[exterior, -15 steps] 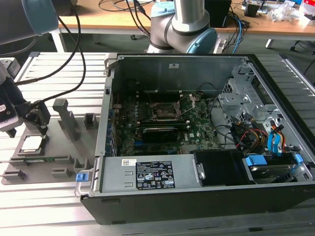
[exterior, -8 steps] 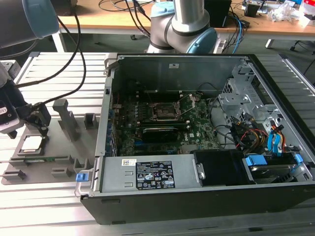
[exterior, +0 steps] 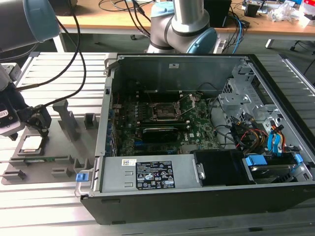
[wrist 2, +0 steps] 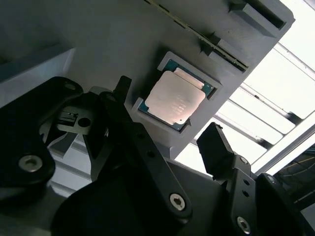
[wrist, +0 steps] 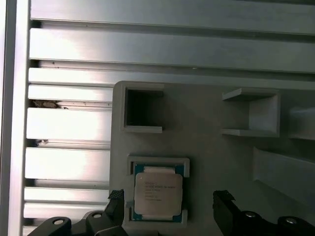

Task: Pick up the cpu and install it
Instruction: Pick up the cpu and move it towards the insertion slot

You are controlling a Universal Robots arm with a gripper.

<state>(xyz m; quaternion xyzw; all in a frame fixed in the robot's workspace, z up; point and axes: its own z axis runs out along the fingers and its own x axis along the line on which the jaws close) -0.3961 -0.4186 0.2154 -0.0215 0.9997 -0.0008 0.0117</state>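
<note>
- The cpu lies flat with its metal face up in a shallow square pocket of the grey holder tray. The tray rests on the slatted worktop, to the exterior view's left of the open computer case.
- The gripper hangs just above that pocket. Its 2 black fingers are spread wide, 1 on each side of the cpu and clear of its edges in both wrist views. They hold nothing.
- I judge the cpu to be a light, thin, rigid plate. Its lid looks smooth enough to slip under a loose pinch. The green board rim around the lid is narrow, so the hold belongs squarely on 2 opposite edges, with modest force.
- The underside is hidden. Its contacts are probably delicate, so the cpu wants to be kept level and lifted straight, not dragged.
- The pocket's raised lips wrap the corners and 2 sides. The other 2 sides are open at the middle, and these gaps look like the places to reach the edges.
- The lid is silvery-white metal with a dull sheen, square with stepped shoulders.
- The tray is matte grey plastic with crisp rectangular pockets and upright blocks, and the worktop is bright ribbed aluminium.
- The socket, a dark square metal frame, sits on the green motherboard inside the case, well apart from the cpu.
</note>
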